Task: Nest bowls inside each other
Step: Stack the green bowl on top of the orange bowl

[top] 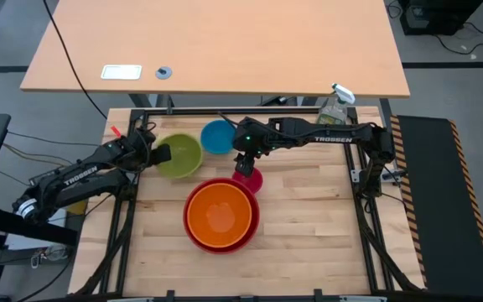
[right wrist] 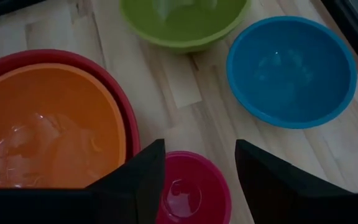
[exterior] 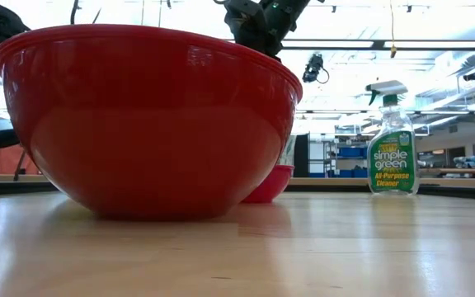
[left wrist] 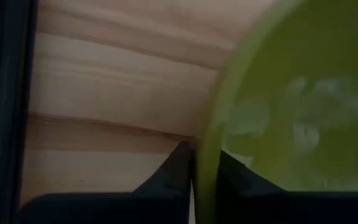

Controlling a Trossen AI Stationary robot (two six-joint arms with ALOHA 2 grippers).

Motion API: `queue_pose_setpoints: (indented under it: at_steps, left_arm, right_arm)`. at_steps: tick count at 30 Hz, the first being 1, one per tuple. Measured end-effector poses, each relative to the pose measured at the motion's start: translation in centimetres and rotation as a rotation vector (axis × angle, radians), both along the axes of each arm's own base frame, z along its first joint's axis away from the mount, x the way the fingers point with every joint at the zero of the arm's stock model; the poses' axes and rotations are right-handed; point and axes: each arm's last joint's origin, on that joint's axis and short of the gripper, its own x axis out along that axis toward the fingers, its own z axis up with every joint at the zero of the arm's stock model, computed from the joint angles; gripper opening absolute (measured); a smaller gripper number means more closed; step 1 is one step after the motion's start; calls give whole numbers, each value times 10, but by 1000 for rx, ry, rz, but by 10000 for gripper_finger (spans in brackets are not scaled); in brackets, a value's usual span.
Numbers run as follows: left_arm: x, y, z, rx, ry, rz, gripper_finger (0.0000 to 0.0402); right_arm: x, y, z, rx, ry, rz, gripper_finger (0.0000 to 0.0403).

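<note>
The orange bowl (top: 219, 214) sits nested in the red bowl (top: 193, 237) at the table's near middle. The lime green bowl (top: 179, 155) stands at the far left, with my left gripper (top: 159, 153) shut on its left rim. The blue bowl (top: 217, 137) rests on its base beside it, farther back. The small magenta bowl (top: 247, 179) stands against the red bowl's far right side. My right gripper (right wrist: 199, 150) hangs part open high above the magenta bowl (right wrist: 191, 190), touching nothing. My left gripper pinches the green bowl's rim (left wrist: 204, 149) on the side toward the table's left edge, one finger (left wrist: 176, 171) outside the wall and one (left wrist: 241, 174) inside. The fingers slant down from the left. The bowl stands upright on the table.
A clear spray bottle (top: 335, 105) with a green label stands at the table's far right corner. A black frame rail (top: 116, 210) runs along the table's left and right edges. Bare wood lies at the near left and the whole right side.
</note>
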Motion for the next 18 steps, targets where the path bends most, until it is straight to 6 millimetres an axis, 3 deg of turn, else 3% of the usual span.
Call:
queue_pose_setpoints:
  at_steps: [5, 10, 18]
  left_arm:
    - [0, 0, 0, 8, 4, -9, 9]
    - [1, 1, 2, 24, -10, -11, 9]
    - [9, 8, 37, 122, -87, -103, 9]
  right_arm:
    - [-1, -1, -1, 10, 15, -8, 200]
    - [-3, -4, -2, 50, 21, 8, 200]
    - [-11, -7, 0, 75, 68, 6, 200]
